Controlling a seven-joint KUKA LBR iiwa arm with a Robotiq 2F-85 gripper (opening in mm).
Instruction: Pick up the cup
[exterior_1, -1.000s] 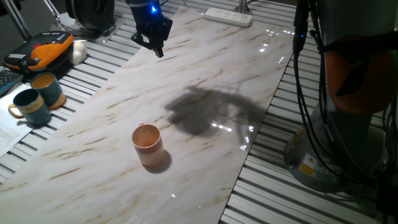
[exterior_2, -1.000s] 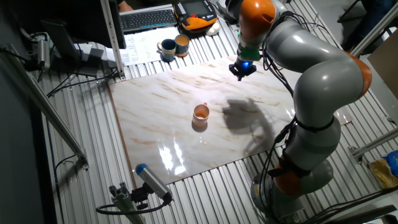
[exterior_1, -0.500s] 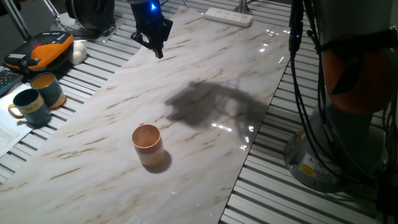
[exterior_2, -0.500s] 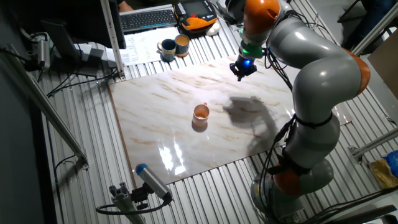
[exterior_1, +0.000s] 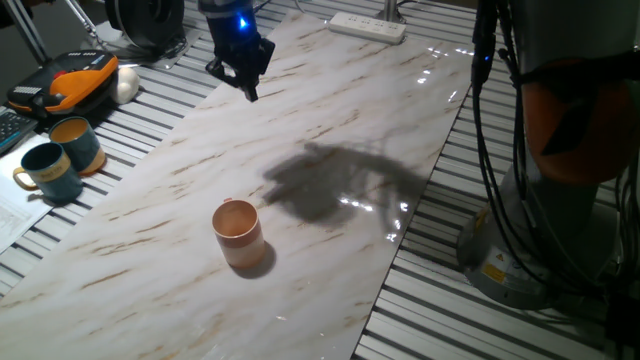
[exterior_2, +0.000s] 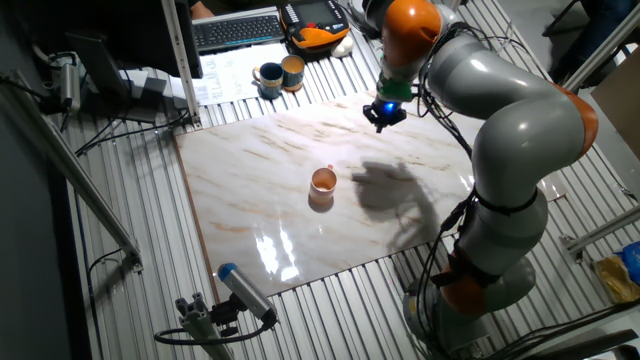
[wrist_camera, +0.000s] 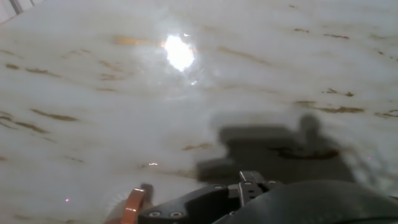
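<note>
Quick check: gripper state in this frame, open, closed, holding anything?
Gripper: empty, high above the marble table and well away from the cup; it is shut.

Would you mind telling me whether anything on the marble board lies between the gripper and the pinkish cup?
Nothing visible does. The gripper hangs above the far end of the marble board, and only bare surface and the arm's shadow lie between it and the cup. The two mugs stand off the board.
</note>
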